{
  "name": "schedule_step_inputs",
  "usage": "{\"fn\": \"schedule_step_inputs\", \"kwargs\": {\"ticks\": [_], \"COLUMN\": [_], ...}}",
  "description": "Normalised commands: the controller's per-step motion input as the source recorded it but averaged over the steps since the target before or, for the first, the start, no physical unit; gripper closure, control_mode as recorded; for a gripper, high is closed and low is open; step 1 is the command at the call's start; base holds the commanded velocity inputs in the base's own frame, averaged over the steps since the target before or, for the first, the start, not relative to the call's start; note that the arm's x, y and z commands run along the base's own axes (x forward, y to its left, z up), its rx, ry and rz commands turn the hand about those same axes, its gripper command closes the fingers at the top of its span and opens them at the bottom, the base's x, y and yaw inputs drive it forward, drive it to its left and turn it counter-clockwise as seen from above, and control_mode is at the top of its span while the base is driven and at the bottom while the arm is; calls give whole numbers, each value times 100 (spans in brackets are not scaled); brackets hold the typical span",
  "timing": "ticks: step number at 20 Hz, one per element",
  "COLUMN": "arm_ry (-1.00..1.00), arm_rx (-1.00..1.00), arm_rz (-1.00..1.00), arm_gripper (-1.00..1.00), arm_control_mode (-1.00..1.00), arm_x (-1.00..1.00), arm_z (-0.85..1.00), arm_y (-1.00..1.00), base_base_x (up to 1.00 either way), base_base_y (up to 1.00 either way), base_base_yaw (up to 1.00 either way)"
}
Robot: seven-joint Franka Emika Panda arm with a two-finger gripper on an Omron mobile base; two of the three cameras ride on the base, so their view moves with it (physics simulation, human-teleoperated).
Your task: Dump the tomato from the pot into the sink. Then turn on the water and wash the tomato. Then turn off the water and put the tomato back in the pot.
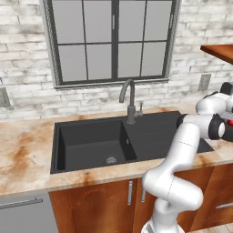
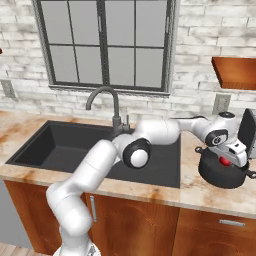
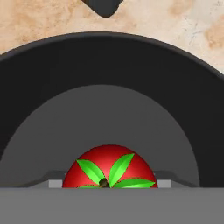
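Observation:
The black pot [image 2: 220, 176] stands on the counter right of the sink [image 2: 50, 145], and its dark wall [image 3: 109, 61] curves around the hand view. Inside it lies the small red tomato [image 3: 109, 168] with green stem leaves, also a red spot [image 2: 225, 161] under the hand. My gripper [image 2: 226, 158] reaches down into the pot. Its fingertips [image 3: 54, 183] press against both sides of the tomato, so it is shut on it. The sink basin [image 1: 91, 141] holds nothing but its round drain [image 1: 110, 159]. No water runs from the grey gooseneck faucet [image 1: 129, 98].
A marbled counter [image 1: 22, 154] surrounds the sink. A brick wall with a window [image 1: 111, 41] rises behind it. A wooden shelf [image 2: 235, 71] hangs above the pot, and a dark upright object [image 2: 248, 127] stands just right of it. The pot's handle [image 3: 105, 6] points away.

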Motion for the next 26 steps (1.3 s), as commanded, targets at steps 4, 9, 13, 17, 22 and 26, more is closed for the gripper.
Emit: {"fn": "schedule_step_inputs", "kwargs": {"ticks": [4,9,13,17,22,26], "arm_ry": [-11,-14,-11,-4,-1,-4], "arm_rx": [-8,-11,-16,-17,-11,-6], "arm_rz": [0,0,0,0,0,0], "arm_gripper": [100,100,100,100,100,100], "arm_control_mode": [-100,-100,-100,-100,-100,-100], "arm_x": [-10,-15,-29,-36,-39,-55], "arm_z": [28,30,17,23,32,88], "arm_y": [20,29,47,65,94,91], "base_base_x": [0,0,0,0,0,0], "base_base_y": [0,0,0,0,0,0], "base_base_yaw": [0,0,0,0,0,0]}}
